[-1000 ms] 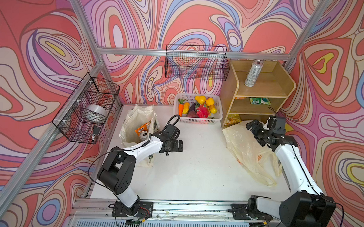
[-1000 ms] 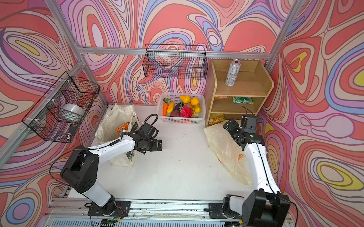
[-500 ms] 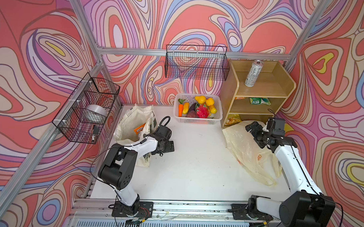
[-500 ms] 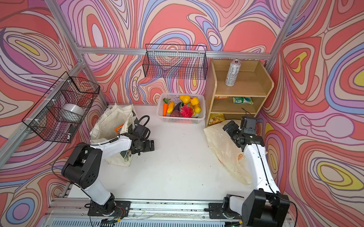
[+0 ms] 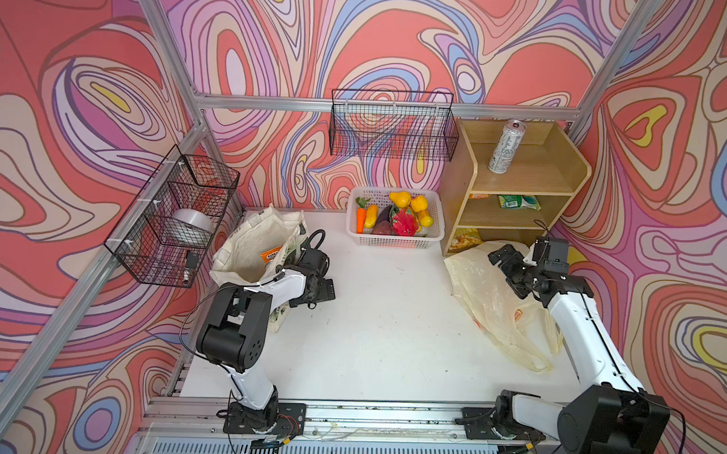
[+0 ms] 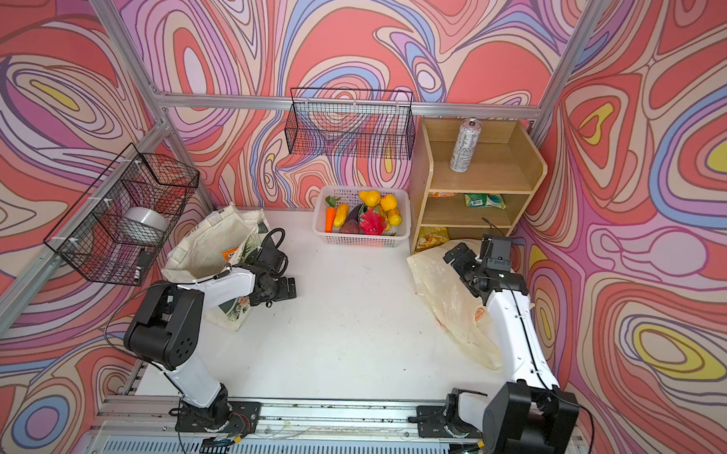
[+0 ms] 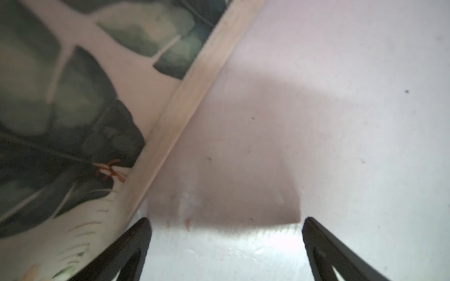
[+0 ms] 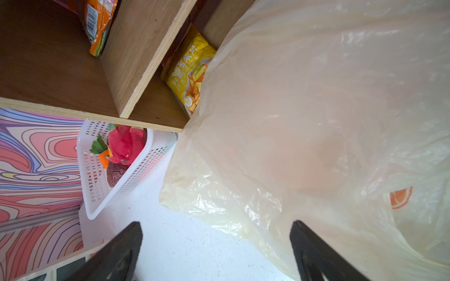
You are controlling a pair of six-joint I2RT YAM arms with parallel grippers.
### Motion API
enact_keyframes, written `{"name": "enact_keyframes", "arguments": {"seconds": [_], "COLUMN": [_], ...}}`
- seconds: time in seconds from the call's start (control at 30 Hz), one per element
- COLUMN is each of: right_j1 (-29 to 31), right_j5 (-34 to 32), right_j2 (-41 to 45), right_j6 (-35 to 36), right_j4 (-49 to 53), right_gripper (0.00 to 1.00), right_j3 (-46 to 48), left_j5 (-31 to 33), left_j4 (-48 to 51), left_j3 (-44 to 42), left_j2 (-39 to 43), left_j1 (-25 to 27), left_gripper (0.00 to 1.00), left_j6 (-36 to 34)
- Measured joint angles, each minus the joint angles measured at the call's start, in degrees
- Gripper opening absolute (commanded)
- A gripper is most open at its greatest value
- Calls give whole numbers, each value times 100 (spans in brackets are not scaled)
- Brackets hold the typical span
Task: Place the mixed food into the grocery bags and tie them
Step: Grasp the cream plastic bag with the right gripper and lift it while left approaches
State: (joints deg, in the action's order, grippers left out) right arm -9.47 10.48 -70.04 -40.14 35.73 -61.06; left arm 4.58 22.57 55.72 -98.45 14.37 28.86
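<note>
Left arm folded low, elbow up. Left gripper (image 7: 225, 219) jaws spread, empty, over table (image 5: 383, 320), just beside leaf-print side of canvas tote (image 5: 244, 249).
Right arm stretched forward. Right gripper (image 8: 216, 223) jaws apart, empty, at edge of plastic bag (image 5: 484, 290), which lies flat.
Tote holds orange packet (image 5: 271, 256).
White basket (image 5: 394, 241) holds toy fruits (image 5: 403, 221).
Can (image 5: 504, 147) upright atop shelf (image 5: 530, 175); green packet (image 5: 518, 201) on middle level, yellow packet (image 8: 192, 73) on bottom level.

A white lattice basket (image 5: 394, 239) holds toy fruits and vegetables (image 5: 399, 214); just right of it a wooden shelf (image 5: 538, 171), a silver can (image 5: 505, 147) upright on top; left of it the canvas tote (image 5: 244, 249), an orange packet (image 5: 273, 256) inside; right of it and nearer, the plastic bag (image 5: 488, 299) lies flat, the right gripper (image 5: 508, 270) spread over it.
</note>
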Motion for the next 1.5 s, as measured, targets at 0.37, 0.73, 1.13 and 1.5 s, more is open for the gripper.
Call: {"name": "enact_keyframes", "arguments": {"seconds": [0.37,0.73,1.13,1.5], "right_j1": [-229,-446,-435,1921], "right_j5": [-1113,-210,1346,1497], "right_j2": [299,-621,-70,282], "right_j6": [-94,212,212,-986], "right_j4": [555,-334,-1036,-1759], "right_gripper": [98,70,0,0], "right_j3": [398,1320,1659,1373], "left_j5": [-1338,-2065,-1917,-1725], "left_j4": [-37,-286,-267,-184], "left_j3": [9,271,236,57], "left_j2": [444,1322,2151,2763], "left_j1": [22,1169,1220,1217], "left_gripper": [100,100,100,100], "left_j6": [-72,525,710,831]}}
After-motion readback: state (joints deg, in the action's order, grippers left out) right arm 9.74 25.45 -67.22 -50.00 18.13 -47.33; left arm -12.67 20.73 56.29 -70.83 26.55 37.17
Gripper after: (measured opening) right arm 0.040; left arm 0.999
